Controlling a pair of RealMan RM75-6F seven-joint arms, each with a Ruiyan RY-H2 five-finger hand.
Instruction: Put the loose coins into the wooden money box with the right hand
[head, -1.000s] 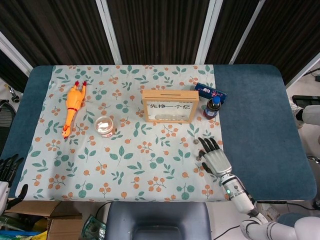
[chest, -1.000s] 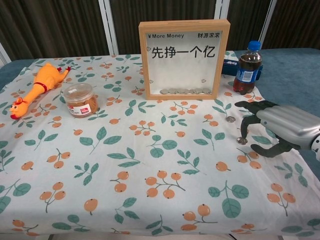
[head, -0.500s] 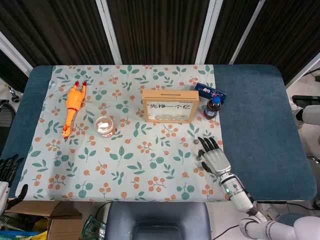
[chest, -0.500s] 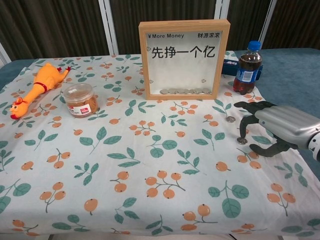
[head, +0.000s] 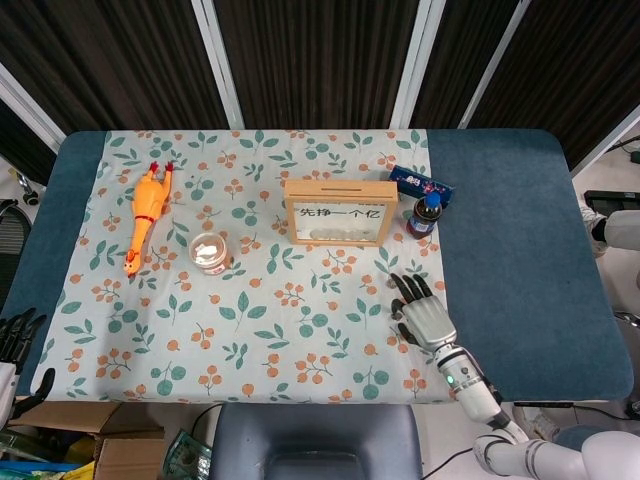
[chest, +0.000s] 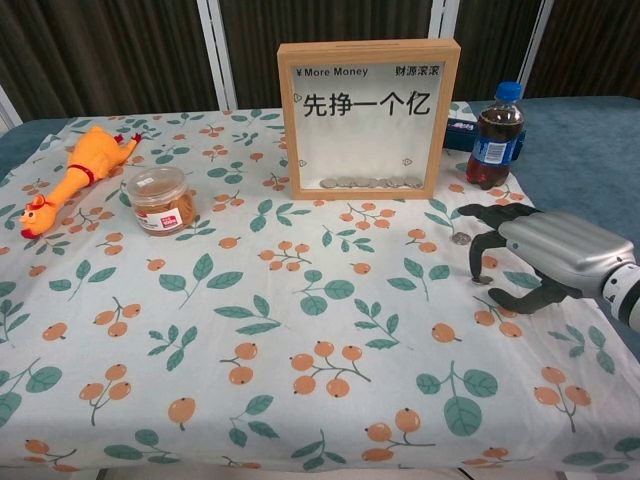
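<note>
The wooden money box (head: 335, 211) (chest: 368, 118) stands upright at mid-table with several coins behind its pane. Two loose coins lie on the floral cloth to its right: one (chest: 460, 238) further back, one (chest: 483, 280) nearer the front. My right hand (head: 422, 315) (chest: 540, 255) arches over the nearer coin, fingers spread with their tips down by it and the thumb on its other side; the hand holds nothing. My left hand (head: 15, 338) hangs off the table's left edge with its dark fingers apart, empty.
A cola bottle (head: 426, 214) (chest: 494, 138) and a blue packet (head: 420, 183) stand just right of the box, behind my right hand. An orange rubber chicken (head: 145, 215) (chest: 75, 175) and a small snack jar (head: 209, 252) (chest: 161, 200) lie on the left.
My right hand has edged left and slightly forward, bringing its fingertips closer around the nearer coin. Both coins and the left hand stay where they were.
</note>
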